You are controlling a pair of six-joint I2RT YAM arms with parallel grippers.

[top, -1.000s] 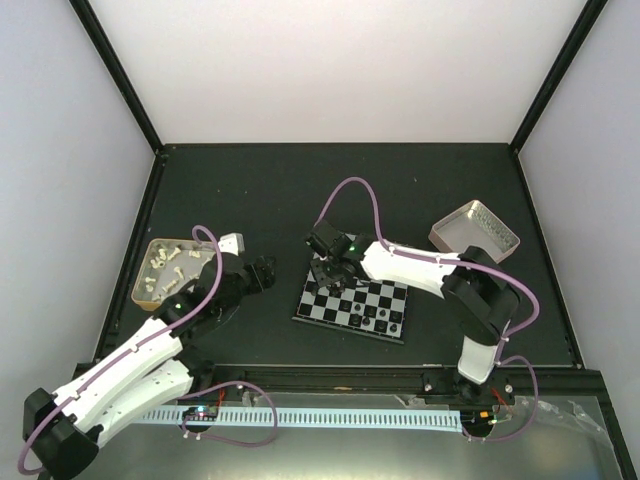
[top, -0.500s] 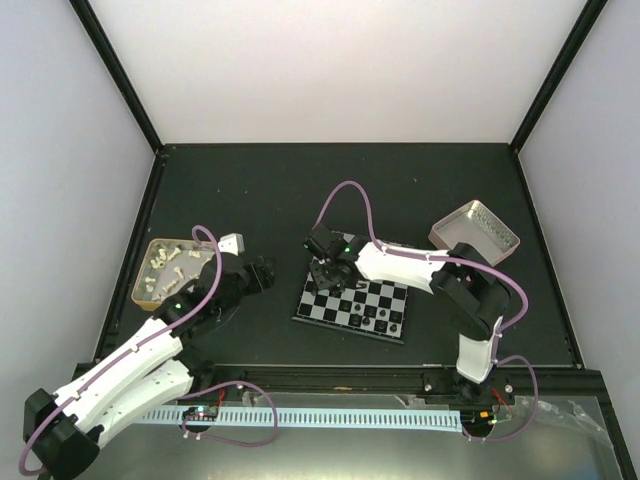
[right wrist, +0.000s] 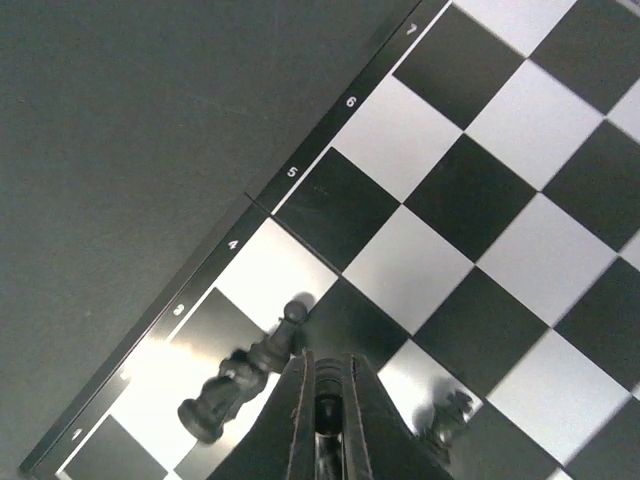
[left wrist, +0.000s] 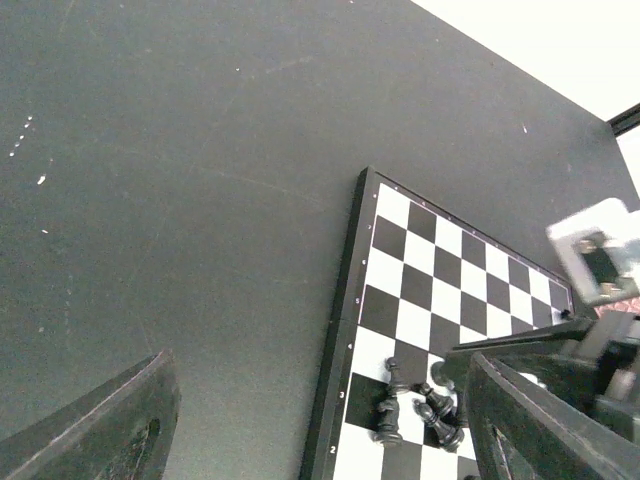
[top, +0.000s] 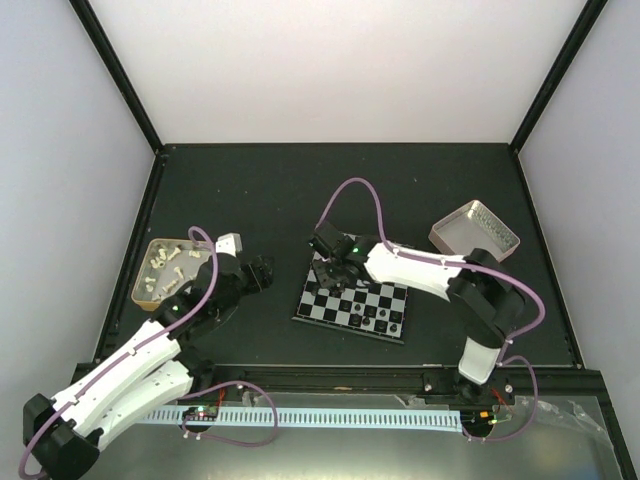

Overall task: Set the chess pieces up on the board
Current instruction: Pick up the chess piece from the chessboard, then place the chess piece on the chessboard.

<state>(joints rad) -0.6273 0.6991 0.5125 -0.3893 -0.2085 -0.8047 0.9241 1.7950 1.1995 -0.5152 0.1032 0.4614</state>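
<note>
Right hand [right wrist: 325,372] pinched shut over the board [top: 352,300].
A black piece [right wrist: 238,378] lay tipped beside it at the board's edge; left hand [top: 263,272] hung wide open above the counter [top: 250,190].

Looking like robotics lab test cell; plain white panels [top: 340,70] and black frame posts [top: 120,75] enclosing black table [top: 250,190]; purple cables [top: 350,181] looping overhead; slotted cable duct [top: 330,417] running along near edge.

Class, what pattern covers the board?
Black-and-pale checks on the board, clearest in the right wrist view.
</note>
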